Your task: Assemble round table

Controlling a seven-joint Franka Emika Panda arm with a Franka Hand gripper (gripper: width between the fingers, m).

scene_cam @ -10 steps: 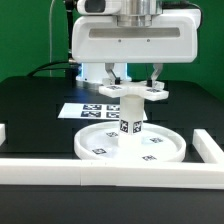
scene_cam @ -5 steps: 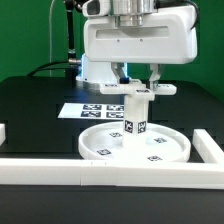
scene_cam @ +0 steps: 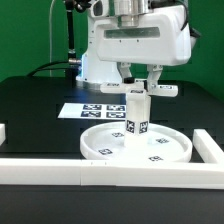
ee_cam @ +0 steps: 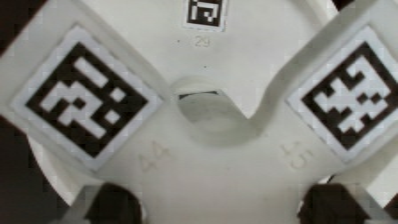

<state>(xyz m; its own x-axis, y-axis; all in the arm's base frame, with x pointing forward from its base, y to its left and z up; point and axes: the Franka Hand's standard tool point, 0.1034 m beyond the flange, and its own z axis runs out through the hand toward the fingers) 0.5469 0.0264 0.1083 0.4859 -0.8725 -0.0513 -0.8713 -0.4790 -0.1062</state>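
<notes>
The large rimmed round disc lies flat on the black table. The short cylindrical leg stands upright at its centre, tags on its side. The cross-shaped lobed base sits across the top of the leg. My gripper comes down from above with a finger on each side of the base. In the wrist view the base fills the picture with two large tags, and my gripper has its dark fingertips against the white plastic on both sides. The leg is hidden there.
The marker board lies behind the disc toward the exterior view's left. White border rails run along the front, at the right and at the left edge. The robot's base stands behind.
My gripper with the base has shifted toward the exterior view's right. The leg and disc below have shifted slightly the same way.
</notes>
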